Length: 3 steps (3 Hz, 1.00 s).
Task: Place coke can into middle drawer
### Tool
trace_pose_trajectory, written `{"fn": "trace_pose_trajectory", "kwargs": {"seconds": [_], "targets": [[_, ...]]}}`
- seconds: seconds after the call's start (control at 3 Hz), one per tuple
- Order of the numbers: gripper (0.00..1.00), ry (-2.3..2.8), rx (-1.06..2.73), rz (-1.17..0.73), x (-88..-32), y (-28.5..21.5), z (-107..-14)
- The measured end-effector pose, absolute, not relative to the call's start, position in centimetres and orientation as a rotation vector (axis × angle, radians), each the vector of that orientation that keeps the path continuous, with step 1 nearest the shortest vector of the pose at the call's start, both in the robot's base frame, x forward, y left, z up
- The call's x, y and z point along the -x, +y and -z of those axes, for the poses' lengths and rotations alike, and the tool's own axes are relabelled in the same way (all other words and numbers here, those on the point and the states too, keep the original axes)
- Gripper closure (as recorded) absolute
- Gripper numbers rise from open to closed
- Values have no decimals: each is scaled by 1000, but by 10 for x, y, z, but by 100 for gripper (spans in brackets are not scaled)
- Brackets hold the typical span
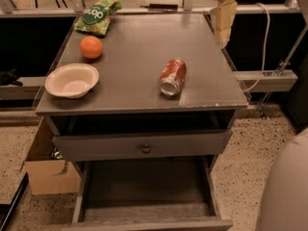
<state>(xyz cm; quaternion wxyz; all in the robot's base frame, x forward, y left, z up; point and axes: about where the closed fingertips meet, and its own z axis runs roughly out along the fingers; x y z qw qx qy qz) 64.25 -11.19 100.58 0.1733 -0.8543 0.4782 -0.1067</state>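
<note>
Find the coke can (173, 77) lying on its side near the right edge of the desk (134, 52), toward the front, one silver end facing the front edge. Note the pincer (224, 20) hanging over the far right corner, well apart from the can; cannot tell whether released or clenched. Bring it down and forward, span the can across its round body, and close gently to avoid rolling it off. Then lift, clear the front edge, and lower into the middle drawer (144, 189), pulled out below with a bare floor.
</note>
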Motion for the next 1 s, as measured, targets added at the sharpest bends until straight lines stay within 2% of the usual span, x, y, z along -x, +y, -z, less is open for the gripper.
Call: {"fn": "trace_pose_trajectory", "kwargs": {"seconds": [0.33,1.0], "targets": [[0,1090,2532,266,-640,-91,-1007],[0,1060,2496,341,-655,-85,-1015]]}}
